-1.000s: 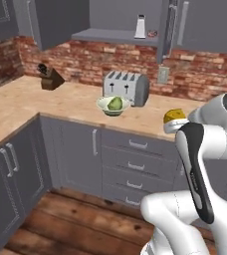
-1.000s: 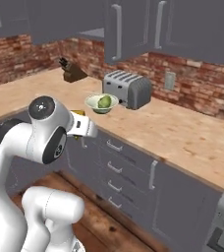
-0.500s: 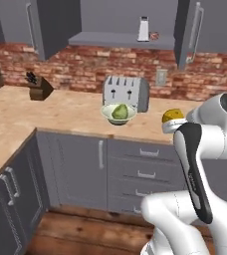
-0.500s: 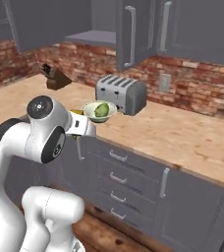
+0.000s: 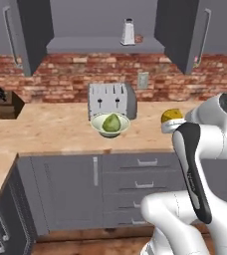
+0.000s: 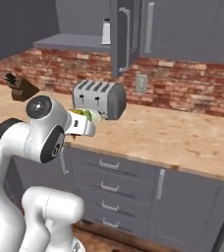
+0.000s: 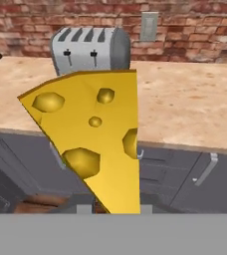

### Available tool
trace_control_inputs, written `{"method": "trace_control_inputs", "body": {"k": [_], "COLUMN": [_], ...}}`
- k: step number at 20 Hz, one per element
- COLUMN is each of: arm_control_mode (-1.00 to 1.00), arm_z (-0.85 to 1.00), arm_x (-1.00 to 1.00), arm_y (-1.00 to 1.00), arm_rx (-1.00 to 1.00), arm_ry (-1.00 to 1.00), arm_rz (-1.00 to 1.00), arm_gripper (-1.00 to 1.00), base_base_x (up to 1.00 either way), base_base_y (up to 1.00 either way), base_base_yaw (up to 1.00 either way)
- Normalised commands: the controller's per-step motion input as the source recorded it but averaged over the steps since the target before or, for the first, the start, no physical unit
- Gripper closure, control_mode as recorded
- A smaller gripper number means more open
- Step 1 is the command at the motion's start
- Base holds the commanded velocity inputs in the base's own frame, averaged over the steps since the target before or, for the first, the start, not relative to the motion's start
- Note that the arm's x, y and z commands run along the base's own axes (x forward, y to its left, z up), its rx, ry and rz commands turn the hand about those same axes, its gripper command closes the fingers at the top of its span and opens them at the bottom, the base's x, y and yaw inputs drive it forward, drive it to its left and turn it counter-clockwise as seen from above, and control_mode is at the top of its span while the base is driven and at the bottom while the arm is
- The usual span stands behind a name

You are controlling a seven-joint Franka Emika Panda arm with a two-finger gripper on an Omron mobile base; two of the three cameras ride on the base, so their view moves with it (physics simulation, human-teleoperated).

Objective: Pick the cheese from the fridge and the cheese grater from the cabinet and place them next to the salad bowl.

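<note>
I see the cheese (image 7: 93, 137) right up against the hand camera, a yellow wedge with darker holes. Its long axis runs diagonal in the hand view: wide end up top, narrow tip pointing down toward the bottom edge where the fingers sit. One straight cut edge stands near vertical on its right side. The fingertips show on either side of the narrow tip, and they are clamped together on the cheese, holding it in the air in front of the counter edge.

From the left base view the cheese (image 5: 172, 116) shows as a rounded yellow-orange lump at the end of the arm, rind side facing the camera, over the front part of the counter (image 5: 51, 130) and off to the right of the salad bowl (image 5: 110, 124). Not touching the bowl; clear gap between them. In the right base view the arm covers most of it, so I can't tell its angle there.

Next out, the salad bowl sits near the counter's front edge with a green lump in it. Just behind it stands the toaster (image 5: 112, 99), slots up. A knife block (image 5: 5, 103) is far left.

Farthest: the brick wall with an outlet (image 5: 143, 80), and above it the cabinet (image 5: 105, 45), doors swung open, the cheese grater (image 5: 128, 32) upright on its shelf, narrow end and handle up.
</note>
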Motion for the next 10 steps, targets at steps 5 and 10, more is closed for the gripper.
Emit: {"method": "trace_control_inputs", "body": {"k": [5, 10], "arm_control_mode": [1.00, 1.00], "arm_z": [0.00, 0.00], "arm_x": [0.00, 0.00], "arm_y": [0.00, 0.00], "arm_rx": [0.00, 0.00], "arm_ry": [0.00, 0.00], "arm_rz": [0.00, 0.00], "arm_gripper": [1.00, 1.00], "base_base_x": [0.51, 0.45], "base_base_y": [0.54, 0.64], "base_base_yaw": [-0.33, -0.23]}}
